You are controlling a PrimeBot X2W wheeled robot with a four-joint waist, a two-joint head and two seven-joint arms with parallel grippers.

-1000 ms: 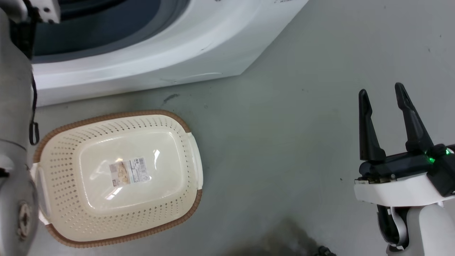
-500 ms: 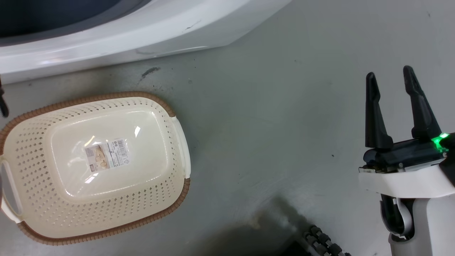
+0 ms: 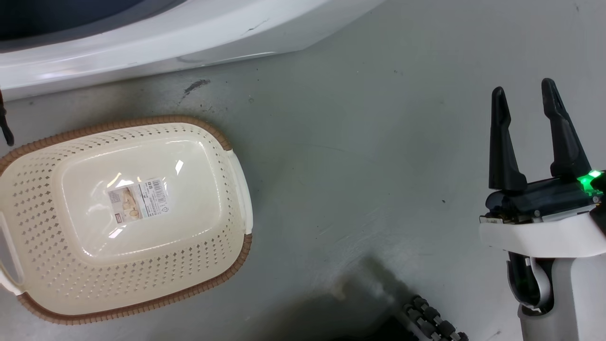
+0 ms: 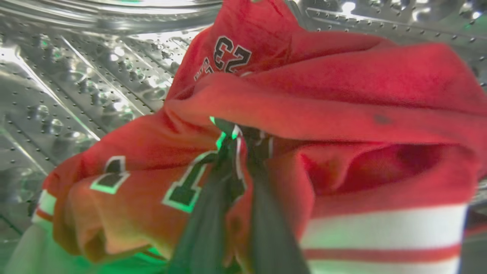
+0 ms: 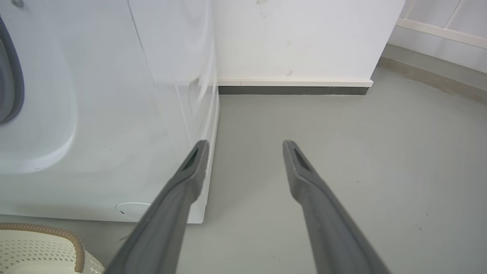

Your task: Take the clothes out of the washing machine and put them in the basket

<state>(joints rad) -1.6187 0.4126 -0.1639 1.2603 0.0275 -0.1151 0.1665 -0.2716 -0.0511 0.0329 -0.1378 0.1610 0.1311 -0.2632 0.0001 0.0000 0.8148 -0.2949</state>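
One bunch of red clothes (image 4: 342,95) lies in the washing machine (image 4: 76,95), the left gripper (image 4: 243,133) clenched on its folds to drag it out. The basket (image 3: 199,255) sits empty on the floor (image 3: 355,166) in front of the machine, ready. The right gripper (image 3: 522,87) hangs released, spare.

The number 23 (image 4: 232,55), in black digits edged with white, stands tilted on an upper fold of the red clothes (image 4: 342,95). Lower on the fabric, larger black characters with white edges (image 4: 186,186) are creased. One looks like a 1, and the rest cannot be made out. A label sticker (image 3: 138,199) bearing a barcode sits on the bottom of the basket (image 3: 189,265), its print too small to read.
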